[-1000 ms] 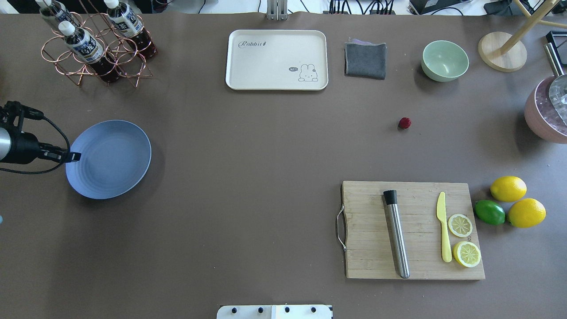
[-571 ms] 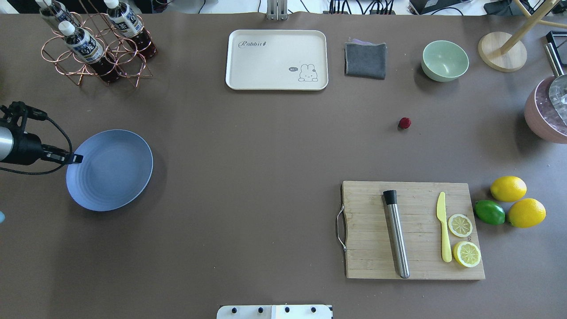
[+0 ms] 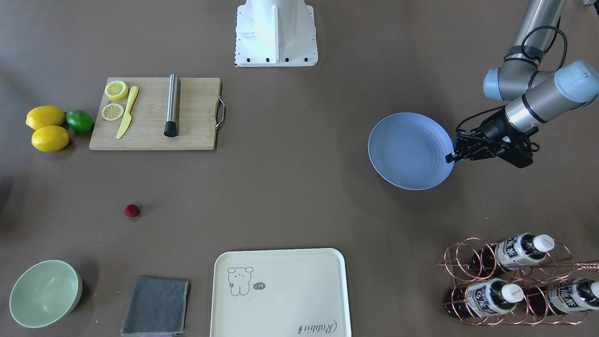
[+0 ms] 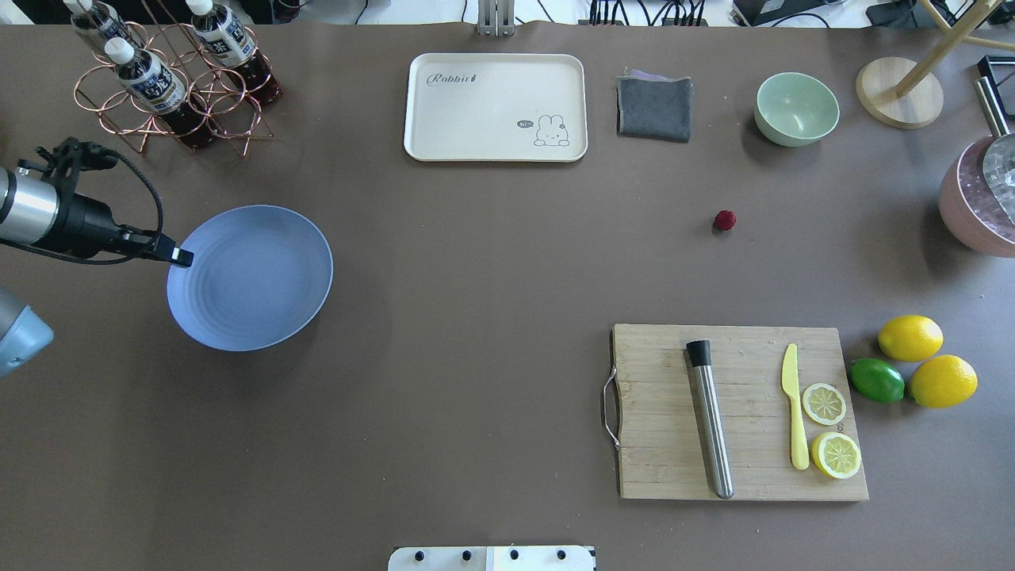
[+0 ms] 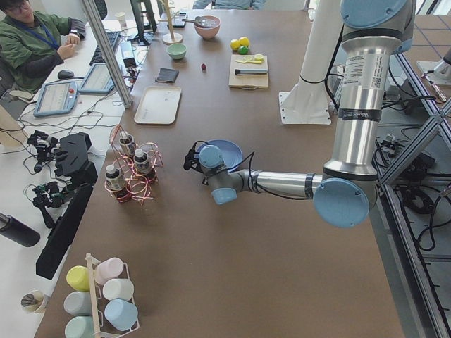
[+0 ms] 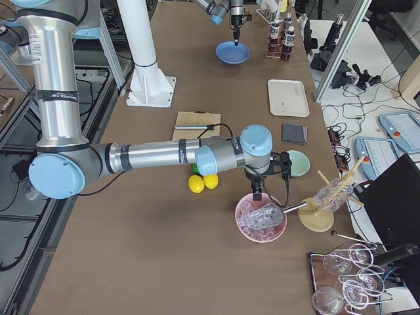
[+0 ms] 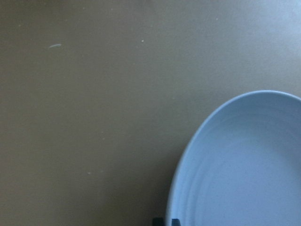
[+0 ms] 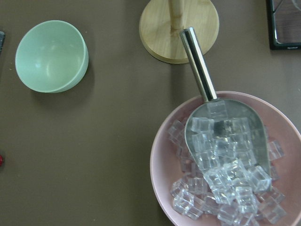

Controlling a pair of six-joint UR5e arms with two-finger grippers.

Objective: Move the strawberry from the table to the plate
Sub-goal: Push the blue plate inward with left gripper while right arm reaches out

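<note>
**Plate in the left fingers, strawberry far off on the right arm's side**

Facing the robot, we saw the left fingers (image 3: 450, 157) closed on the rim of the plate (image 3: 407, 150). The strawberry (image 3: 132, 210) lay on the bare desk (image 3: 290, 187), well apart from them, across the width towards the robot's right.

From overhead, the plate was on the left, and the berry lay between the cutting board (image 4: 658, 412) and the green bowl (image 4: 796, 109). It was roundish, so we judged that no long axis mattered for the approach.

From the left end, the strawberry was a far speck, and the plate was close by the near arm.

From the right end, the right fingers (image 6: 256, 192) hung over the pink bowl (image 6: 240, 216) of ice. We could not tell whether they were open or closed.

The left wrist camera showed only plate and desk, no berry.

The right wrist camera caught a red sliver at its left edge, probably the berry. We judged the right arm much the nearer, with the berry lying off from the pink bowl towards the desk's middle.
</note>
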